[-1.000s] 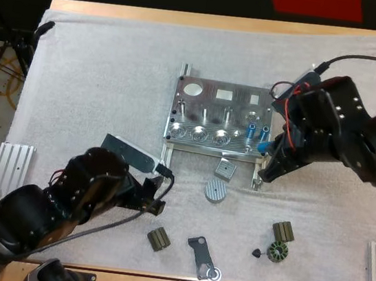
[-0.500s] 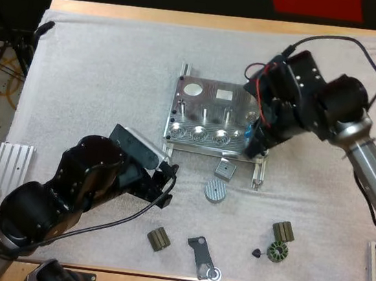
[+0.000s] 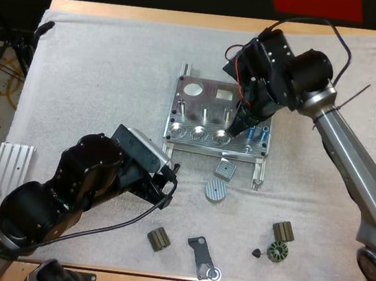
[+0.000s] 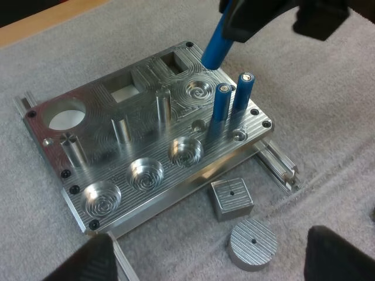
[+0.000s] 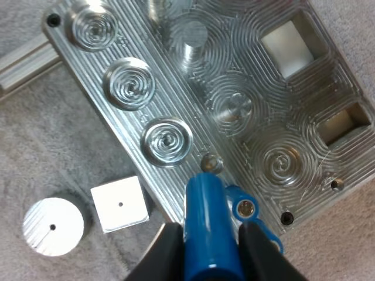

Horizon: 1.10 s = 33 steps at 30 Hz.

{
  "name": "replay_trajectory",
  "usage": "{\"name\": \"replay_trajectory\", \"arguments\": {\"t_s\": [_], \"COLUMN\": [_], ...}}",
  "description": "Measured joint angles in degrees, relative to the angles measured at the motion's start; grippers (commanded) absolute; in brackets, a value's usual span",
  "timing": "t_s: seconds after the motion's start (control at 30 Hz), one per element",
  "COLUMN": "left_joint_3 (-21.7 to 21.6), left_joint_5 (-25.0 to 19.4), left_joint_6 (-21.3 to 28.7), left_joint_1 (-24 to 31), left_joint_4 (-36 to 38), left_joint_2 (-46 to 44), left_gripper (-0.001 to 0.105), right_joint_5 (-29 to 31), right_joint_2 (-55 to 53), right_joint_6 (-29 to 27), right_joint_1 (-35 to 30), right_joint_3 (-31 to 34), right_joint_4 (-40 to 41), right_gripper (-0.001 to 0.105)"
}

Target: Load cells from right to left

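Note:
The metal fixture (image 3: pixel 208 119) lies mid-mat, with two blue cells (image 3: pixel 265 132) standing upright in holes at its right end. My right gripper (image 3: pixel 236 124) hovers over the fixture's front row, shut on a third blue cell (image 5: pixel 206 225). The cell's tip points down at a small hole (image 5: pixel 211 163) just left of the standing cells (image 5: pixel 245 208). The left wrist view has the held cell (image 4: pixel 217 47) tilted above the standing pair (image 4: pixel 221 102). My left gripper (image 3: pixel 168 188) hangs well above the mat, front left of the fixture, open, its fingers (image 4: pixel 340 257) wide apart.
A square metal block (image 3: pixel 225 168) and a round disc (image 3: pixel 215 191) lie just in front of the fixture. Dark parts (image 3: pixel 158 238), a black bracket (image 3: pixel 200 256) and a rotor (image 3: pixel 276 251) sit near the front edge. Aluminium rails (image 3: pixel 8 165) flank the mat.
My right gripper has carried the blue cell left and away from the fixture's right front corner to over its front row. My left arm has edged slightly towards the fixture.

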Motion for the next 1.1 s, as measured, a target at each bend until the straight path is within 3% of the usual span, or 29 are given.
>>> {"name": "replay_trajectory", "arguments": {"t_s": [1.1], "left_joint_3": [0.0], "left_joint_5": [1.46], "left_joint_6": [1.2], "left_joint_1": [0.0], "left_joint_4": [0.0], "left_joint_2": [0.0], "left_gripper": [0.066], "right_joint_5": [4.6], "right_joint_2": [12.78], "right_joint_6": [-0.42], "right_joint_1": [1.48], "right_joint_3": [-0.14], "right_joint_4": [-1.82], "right_gripper": [0.008]}}
